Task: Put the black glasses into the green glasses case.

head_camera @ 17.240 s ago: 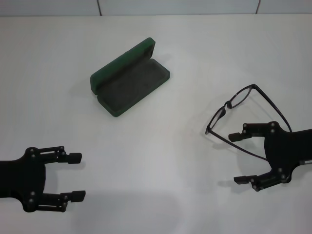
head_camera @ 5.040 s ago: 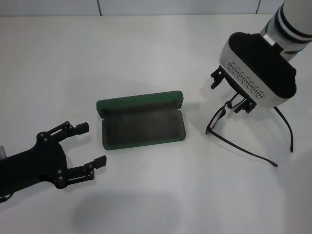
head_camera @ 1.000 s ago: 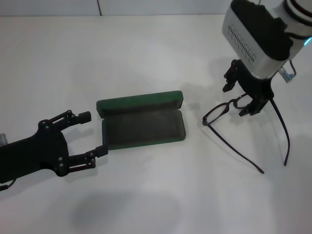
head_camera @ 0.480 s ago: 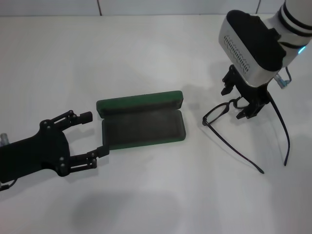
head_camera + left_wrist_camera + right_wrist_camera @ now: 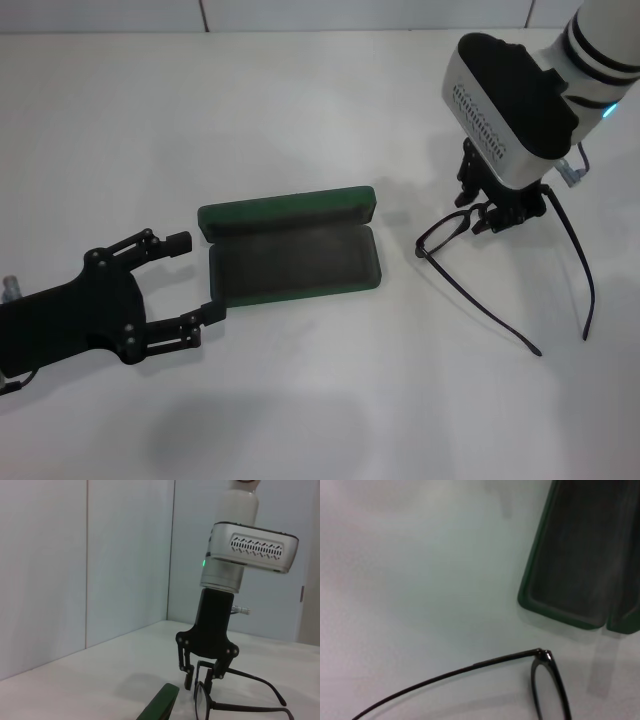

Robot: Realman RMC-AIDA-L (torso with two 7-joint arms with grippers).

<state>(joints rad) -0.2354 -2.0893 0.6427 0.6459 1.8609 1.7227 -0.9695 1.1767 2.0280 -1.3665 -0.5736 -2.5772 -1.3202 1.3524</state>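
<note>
The right gripper [image 5: 493, 212] is pointed straight down from its white wrist, fingers drawn close together. The left gripper [image 5: 185, 280] is held low and level at the left, fingers spread wide.

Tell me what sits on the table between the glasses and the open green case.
Nothing: in the head view, only bare white table lies between the black glasses and the green glasses case. The right wrist view shows the same empty stretch.
</note>
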